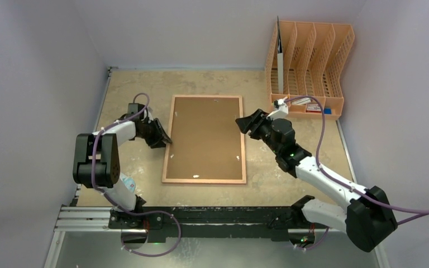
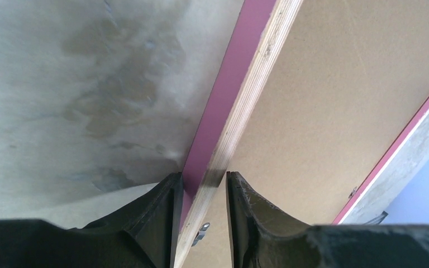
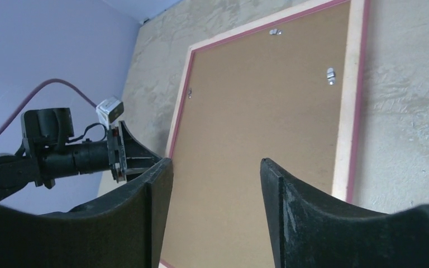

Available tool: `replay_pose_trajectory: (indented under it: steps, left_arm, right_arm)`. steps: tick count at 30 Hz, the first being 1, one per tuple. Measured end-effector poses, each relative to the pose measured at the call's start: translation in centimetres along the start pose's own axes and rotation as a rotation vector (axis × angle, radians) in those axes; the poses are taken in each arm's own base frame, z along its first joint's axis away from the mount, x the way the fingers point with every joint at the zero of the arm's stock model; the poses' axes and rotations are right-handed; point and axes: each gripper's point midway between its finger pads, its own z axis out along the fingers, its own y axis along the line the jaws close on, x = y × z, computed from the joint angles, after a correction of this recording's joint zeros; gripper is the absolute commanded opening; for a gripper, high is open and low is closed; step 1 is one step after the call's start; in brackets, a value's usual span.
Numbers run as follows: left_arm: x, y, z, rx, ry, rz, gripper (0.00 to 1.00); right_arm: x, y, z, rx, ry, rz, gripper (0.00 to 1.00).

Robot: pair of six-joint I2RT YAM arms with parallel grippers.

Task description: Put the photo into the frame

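Frame (image 1: 204, 180): face-down and flat at the centre of the tabletop (image 1: 134, 84), wood back up, brown backing board (image 1: 204, 137) filling the opening.
Photo (image 1: 280, 61): not in the frame as far as can be seen. Probably the thin sheet standing upright in the leftmost slot of the orange file rack (image 1: 313, 50) at the far right corner, though the printed side cannot be made out.
Left hand (image 1: 165, 139): closed on the frame's left rail, one finger outside against the pink edge, the other inside over the board.
Right hand (image 1: 246, 123): open and empty, held well above the far part of the right rail.
Done: no part of the insertion visible.
Remaining, by judgement: backing board out, photo fetched and laid against the pane, board refitted — nearly the whole task.
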Motion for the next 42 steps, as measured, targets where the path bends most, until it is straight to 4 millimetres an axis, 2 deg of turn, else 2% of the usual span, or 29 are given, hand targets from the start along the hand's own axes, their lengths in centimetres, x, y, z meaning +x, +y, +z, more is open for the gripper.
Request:
replay_pose_trajectory:
  steps: [6,11,16,20,22,25,28,31,36,39,42]
  left_arm:
    - [2.6,-1.7,0.4,0.044,0.048,0.025,0.42]
    - [4.3,-3.3,0.8,0.082,0.087,0.078,0.47]
    - [5.6,-3.0,0.7,0.064,0.113,0.104,0.54]
    - [5.4,-2.6,-0.1,0.032,0.091,0.125,0.55]
    - [5.3,-2.5,-0.5,0.02,0.078,0.139,0.53]
    - [5.2,-2.3,-1.0,0.012,0.051,0.154,0.42]
    - [5.9,-1.7,-1.0,0.005,0.063,0.149,0.36]
    - [6.9,-1.0,-0.8,-0.002,0.089,0.139,0.32]
    - [7.2,-1.3,-0.6,0.024,0.102,0.139,0.22]
    - [7.3,-1.6,-0.5,0.044,0.114,0.136,0.14]
    - [7.3,-1.7,-0.5,0.058,0.119,0.134,0.1]
  right_arm:
    - [1.0,0.4,0.5,-0.043,0.042,-0.042,0.61]
    - [4.1,1.1,2.1,-0.11,0.171,-0.028,0.6]
    - [10.1,1.4,2.9,-0.11,0.346,0.043,0.62]
    - [14.4,3.2,2.5,-0.112,0.448,0.088,0.62]
    - [15.8,4.5,2.5,-0.118,0.474,0.111,0.59]
    - [17.2,6.1,2.6,-0.124,0.493,0.147,0.42]
    - [18.8,6.7,3.1,-0.119,0.512,0.174,0.26]
    - [20.8,6.6,3.4,-0.101,0.541,0.188,0.16]
    - [23.3,6.7,4.1,-0.091,0.573,0.193,0.12]
    - [24.1,6.9,4.5,-0.092,0.581,0.197,0.11]
    - [24.7,6.8,5.0,-0.087,0.587,0.2,0.1]
